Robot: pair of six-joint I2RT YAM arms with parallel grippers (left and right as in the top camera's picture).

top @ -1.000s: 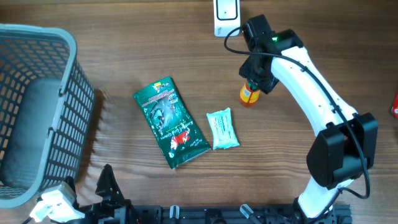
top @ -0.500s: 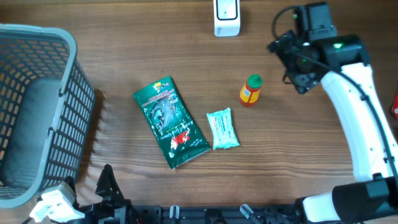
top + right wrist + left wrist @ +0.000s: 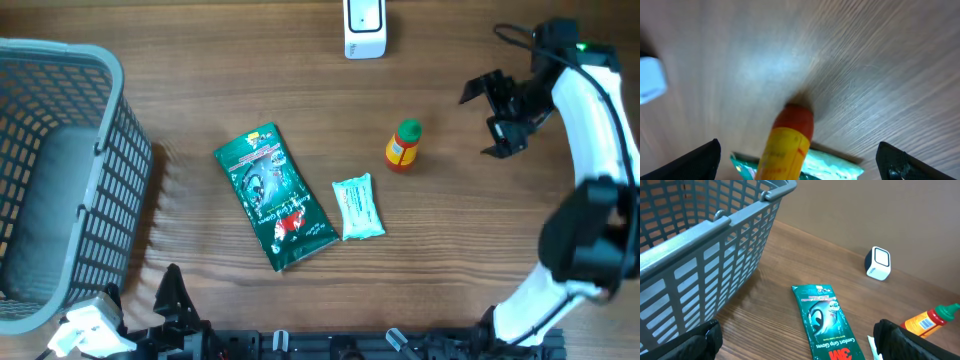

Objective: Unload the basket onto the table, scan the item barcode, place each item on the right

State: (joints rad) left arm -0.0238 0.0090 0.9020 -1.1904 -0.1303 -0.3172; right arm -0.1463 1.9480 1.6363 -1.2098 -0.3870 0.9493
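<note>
Wooden tabletop [image 3: 450,260] from overhead: the sauce bottle [image 3: 403,145] lies at 2 o'clock from a green packet [image 3: 275,195], white scanner [image 3: 364,28] at its 11 o'clock, the right gripper [image 3: 476,126] at its 3 o'clock, jaws spread, empty. Left wrist: the left gripper [image 3: 797,326], fingers wide apart, faces the packet, grey basket [image 3: 715,245] at 10 o'clock. Right wrist: the blurred bottle shows between spread fingers, untouched.

The right arm [image 3: 596,120] has smooth white shells between black joints, a thin black cable [image 3: 515,32], a green light [image 3: 580,47], and black fingers [image 3: 482,87].
</note>
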